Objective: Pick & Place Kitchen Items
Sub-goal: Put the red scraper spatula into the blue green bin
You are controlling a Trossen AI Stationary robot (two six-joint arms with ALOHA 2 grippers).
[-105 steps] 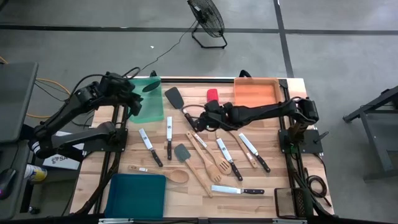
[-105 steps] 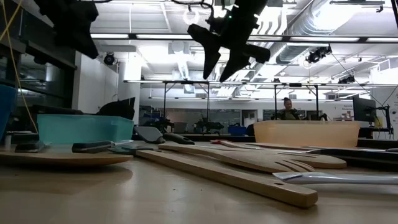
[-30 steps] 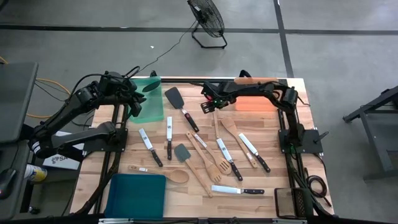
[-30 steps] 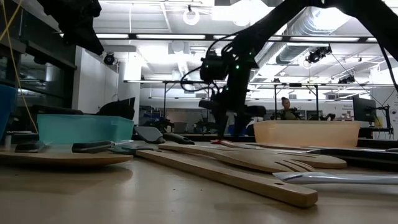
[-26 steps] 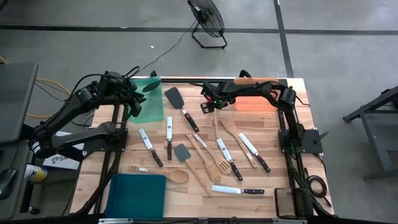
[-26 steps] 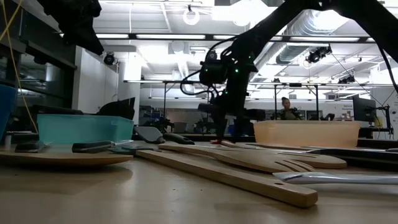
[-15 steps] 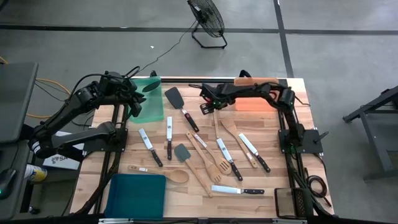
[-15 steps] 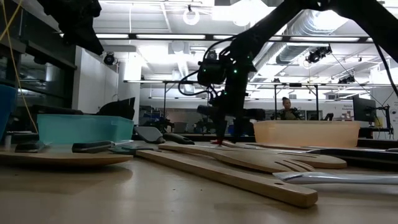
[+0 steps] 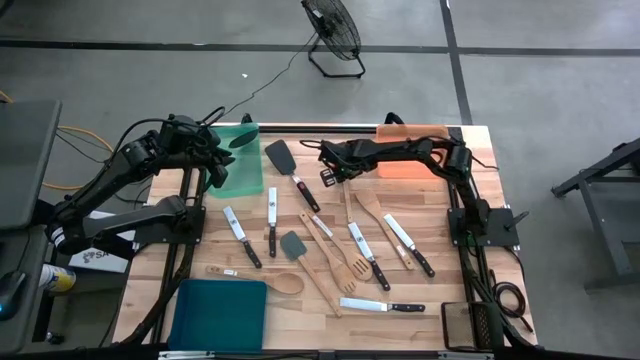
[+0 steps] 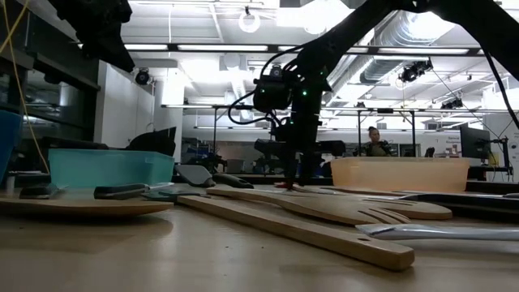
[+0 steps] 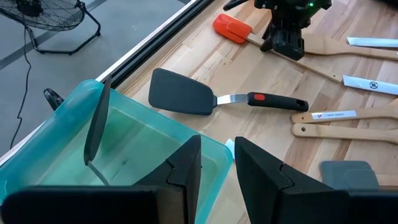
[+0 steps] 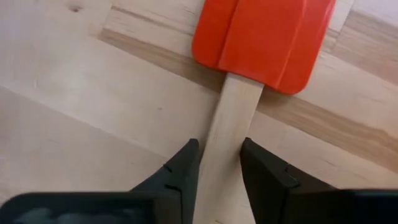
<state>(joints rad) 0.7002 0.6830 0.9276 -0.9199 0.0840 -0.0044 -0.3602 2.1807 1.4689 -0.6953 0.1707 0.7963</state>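
Note:
A red-headed spatula (image 12: 264, 37) with a pale wooden handle lies flat on the table near the far edge; it also shows in the left wrist view (image 11: 231, 28). My right gripper (image 9: 328, 168) is low over it, its fingers on the handle just below the red head. My left gripper (image 9: 215, 160) hangs open and empty above the green tray (image 9: 238, 175). In that tray a black utensil (image 11: 96, 124) leans against the wall. My right gripper pinches the wooden handle (image 12: 227, 118) of the red-headed spatula between its two fingers, just below the red head. The fingers point down from above and lie across the handle. The spatula lies flat on the table.
A black turner with a steel shank (image 9: 285, 160) lies left of my right gripper. Several knives, wooden spoons and turners (image 9: 350, 250) lie across the table's middle. An orange tray (image 9: 400, 168) stands far right, a teal tray (image 9: 220, 312) near left.
My right gripper has settled lower over the red spatula's handle. The spatula has stayed on the table.

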